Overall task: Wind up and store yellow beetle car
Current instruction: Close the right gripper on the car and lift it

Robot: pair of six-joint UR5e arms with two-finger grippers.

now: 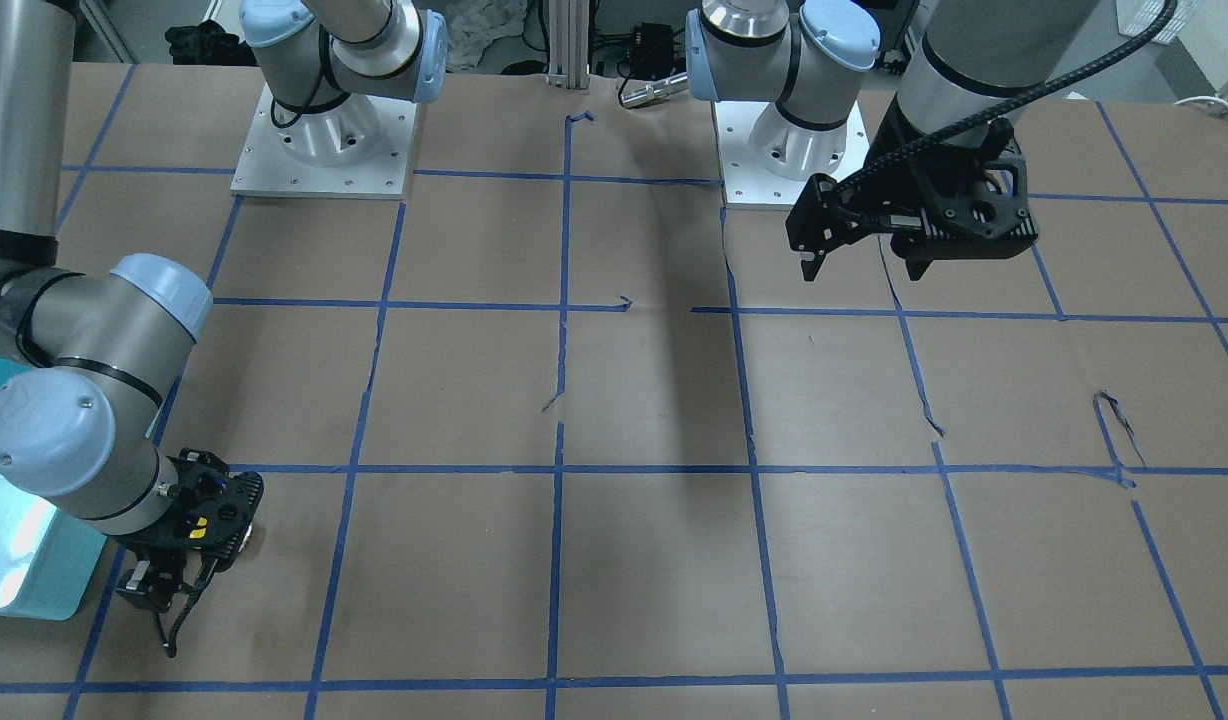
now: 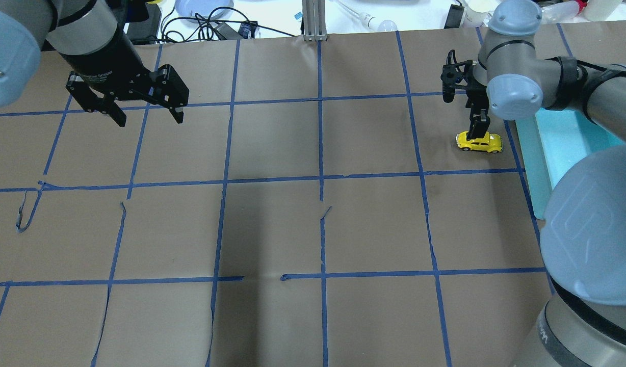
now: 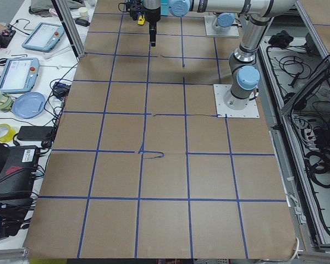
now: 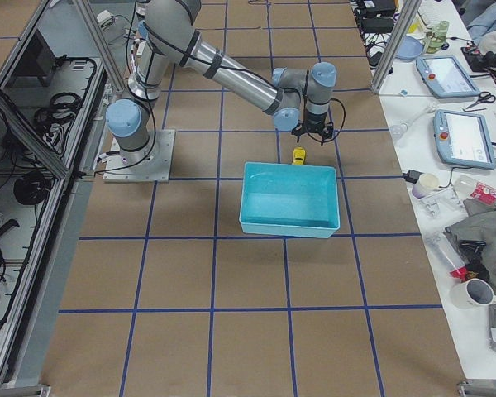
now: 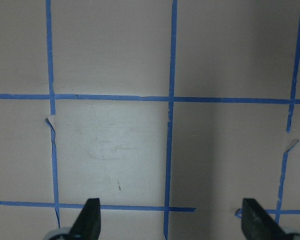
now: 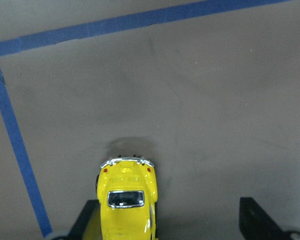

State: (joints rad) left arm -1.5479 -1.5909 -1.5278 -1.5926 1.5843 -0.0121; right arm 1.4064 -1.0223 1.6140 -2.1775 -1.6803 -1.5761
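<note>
Overhead: yellow beetle car (image 2: pixel 479 142) on brown paper (image 2: pixel 272 229) at 2 o'clock, teal bin (image 2: pixel 528 150) at its 3 o'clock. The right gripper (image 2: pixel 478 130) is directly above it. Left gripper (image 2: pixel 150 120) at 10 o'clock, fingers spread wide.
Right wrist: car at 6 o'clock, glossy yellow, chrome bumper, two red tail lights, dark window. Fingers (image 6: pixel 90 222) wide apart, one beside the car, not clamping.

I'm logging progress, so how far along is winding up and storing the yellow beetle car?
Nothing looks finished: the yellow beetle car sits on the table, outside the teal bin. In hand: the right tool is still above it, open, not gripping. Whether it was wound cannot be seen. Left: gripping and storing it in the bin. The left tool hangs open, far off.
</note>
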